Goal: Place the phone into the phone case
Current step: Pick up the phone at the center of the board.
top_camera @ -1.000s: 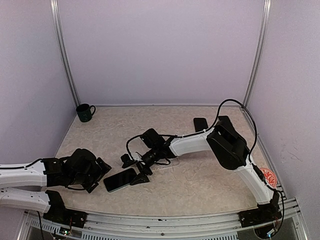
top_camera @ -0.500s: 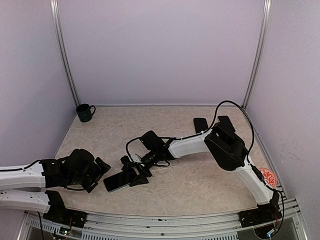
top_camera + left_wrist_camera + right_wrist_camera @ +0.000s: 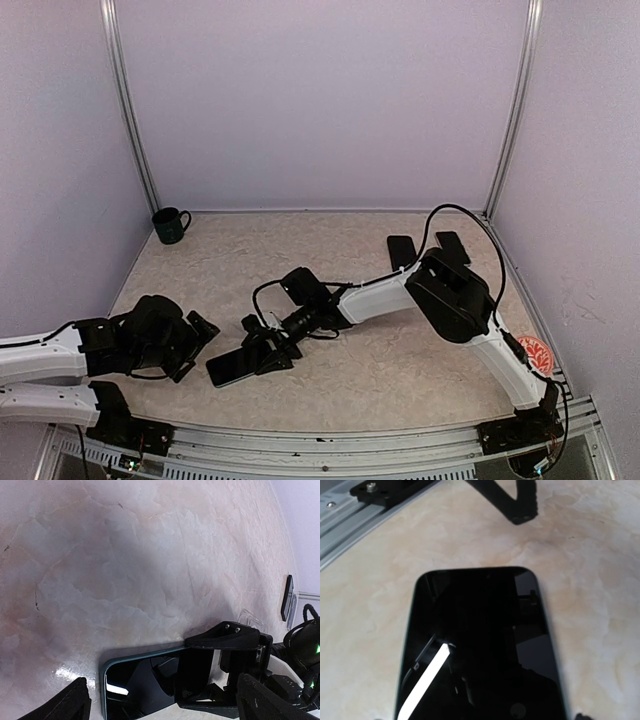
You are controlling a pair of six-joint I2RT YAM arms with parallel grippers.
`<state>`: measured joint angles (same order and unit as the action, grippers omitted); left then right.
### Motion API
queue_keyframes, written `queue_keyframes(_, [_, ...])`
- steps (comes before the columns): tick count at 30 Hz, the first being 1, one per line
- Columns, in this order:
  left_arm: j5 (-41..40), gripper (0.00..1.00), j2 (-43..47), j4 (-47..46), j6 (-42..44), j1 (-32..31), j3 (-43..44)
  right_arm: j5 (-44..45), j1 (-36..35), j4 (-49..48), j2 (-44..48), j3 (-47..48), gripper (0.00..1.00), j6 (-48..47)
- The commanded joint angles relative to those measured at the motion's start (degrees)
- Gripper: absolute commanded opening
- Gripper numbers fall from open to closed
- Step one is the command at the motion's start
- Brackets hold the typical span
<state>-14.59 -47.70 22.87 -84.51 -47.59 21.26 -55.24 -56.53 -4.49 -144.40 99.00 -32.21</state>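
Observation:
The phone [image 3: 226, 367] lies flat and screen up on the table at the front left. It has a dark screen and a teal edge, and it also shows in the left wrist view [image 3: 140, 685] and the right wrist view [image 3: 480, 650]. My right gripper [image 3: 262, 345] is closed on the phone's right end, with one finger [image 3: 225, 636] along its far edge and the other along its near edge. My left gripper [image 3: 192, 342] is open and empty just left of the phone. The clear phone case [image 3: 338, 322] lies behind the right wrist and shows in the left wrist view [image 3: 251, 618].
A dark green mug [image 3: 170, 225] stands at the back left corner. Two dark flat slabs [image 3: 401, 249] lie at the back right. A red round sticker [image 3: 537, 352] is at the right edge. The metal rail [image 3: 350, 525] runs along the table's front.
My right gripper has barely moved, but has closed on the phone's right end. The left gripper has drawn back slightly to the left.

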Motion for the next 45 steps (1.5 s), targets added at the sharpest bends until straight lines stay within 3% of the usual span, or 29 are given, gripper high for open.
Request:
queue_keyframes(1, [0.44, 0.99, 1.56, 0.52, 1.53, 1.02, -0.43, 0.2, -0.77, 0.12, 0.72, -4.27, 0.66, 0.61])
queue_keyframes(14, [3.48, 0.99, 3.46, -3.67, 4.48, 2.82, -4.62, 4.62, -0.84, -13.33, 12.88, -14.69, 0.57, 4.95])
queue_keyframes(31, [14.01, 0.99, 9.18, -33.53, 14.05, 3.79, -14.12, 8.92, -0.77, -20.23, 24.12, -25.89, 0.57, 6.35])
queue_keyframes(40, [27.65, 0.94, -0.03, -52.31, 16.3, 4.04, -15.96, 9.69, -0.51, -22.76, 28.05, -30.02, 0.57, 6.55])
queue_keyframes(45, [30.56, 0.89, -4.66, -56.79, 16.72, 3.3, -15.18, 9.94, -0.47, -23.77, 29.2, -31.32, 0.57, 6.61])
